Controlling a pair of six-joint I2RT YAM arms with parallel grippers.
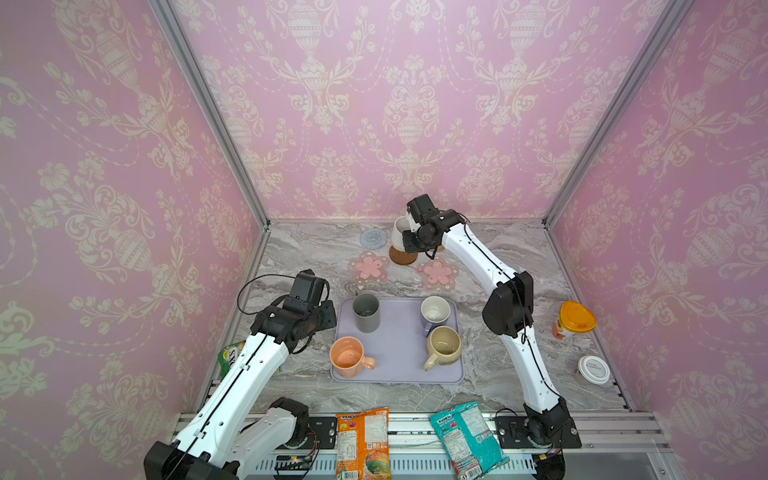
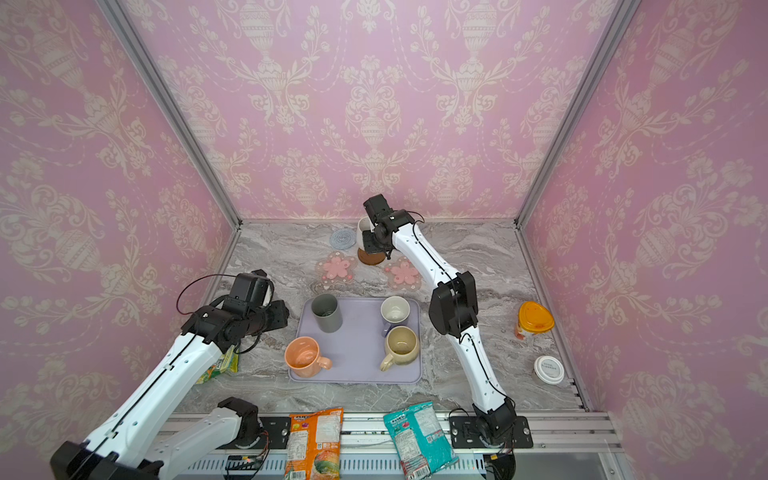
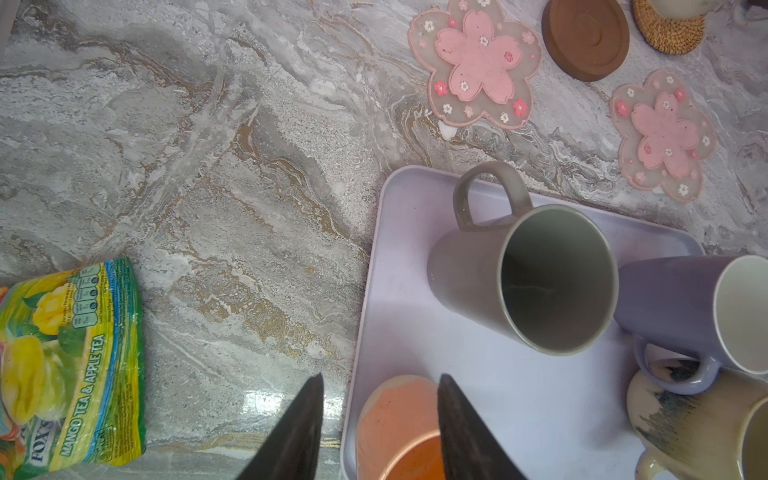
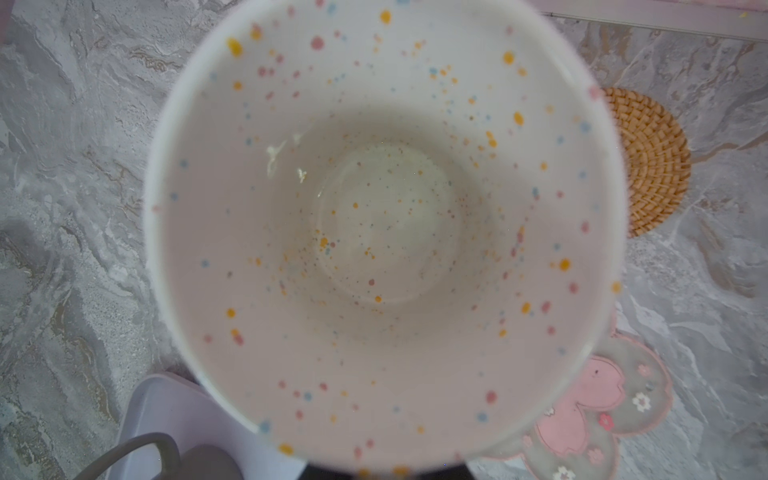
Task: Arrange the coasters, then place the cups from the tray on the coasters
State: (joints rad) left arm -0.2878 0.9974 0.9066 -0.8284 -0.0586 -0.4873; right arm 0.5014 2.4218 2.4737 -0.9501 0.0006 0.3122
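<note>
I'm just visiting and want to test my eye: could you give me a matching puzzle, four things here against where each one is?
Things:
1 speckled cup
2 peach cup
3 grey-blue woven coaster
4 orange-lidded jar

Places:
A on the tray
B lying empty at the far edge of the table
C in the right gripper
D standing right of the tray

Pairs: 1-C, 2-A, 3-B, 4-D

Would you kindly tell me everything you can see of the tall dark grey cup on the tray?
The dark grey cup is tall, straight-walled and matte. It looks ceramic, is grey inside too, and looks empty. The left wrist view shows a loop handle on its side. It stands upright in the far left corner of the lavender tray, resting on the tray alone, and nothing else touches it.
</note>
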